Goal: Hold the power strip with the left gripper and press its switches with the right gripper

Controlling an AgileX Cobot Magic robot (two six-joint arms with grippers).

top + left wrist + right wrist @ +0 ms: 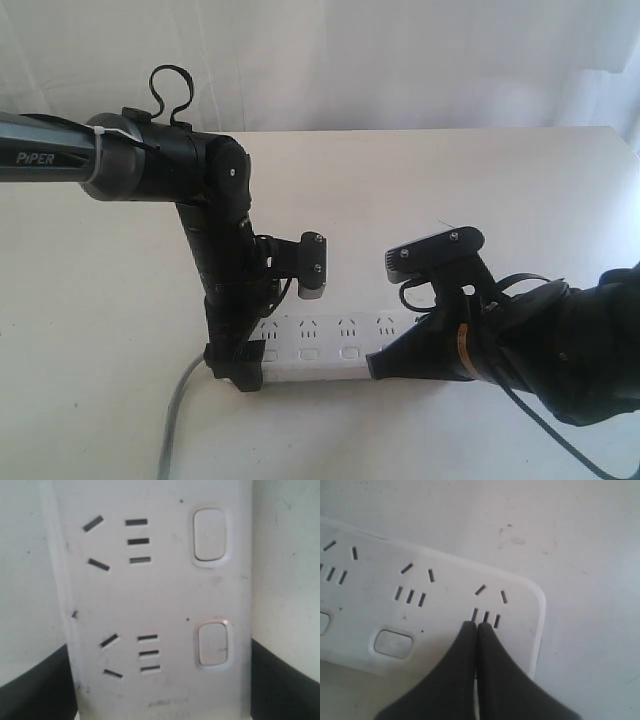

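Holding part looks sorted: the left gripper [238, 368] has its fingers clamped across the left end of the power strip [320, 345], which lies flat on the near side of the desk [450, 170]. The right gripper [477, 628] has its fingers pinched together, tips down on the right end where the last switch should be. Can't tell if the other switches [209, 534] are done.

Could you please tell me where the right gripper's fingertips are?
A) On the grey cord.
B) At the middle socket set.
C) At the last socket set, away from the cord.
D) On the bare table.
C: the right gripper has its closed tips at the end socket set beside the rounded corner of the power strip, while the grey cord leaves the opposite end.
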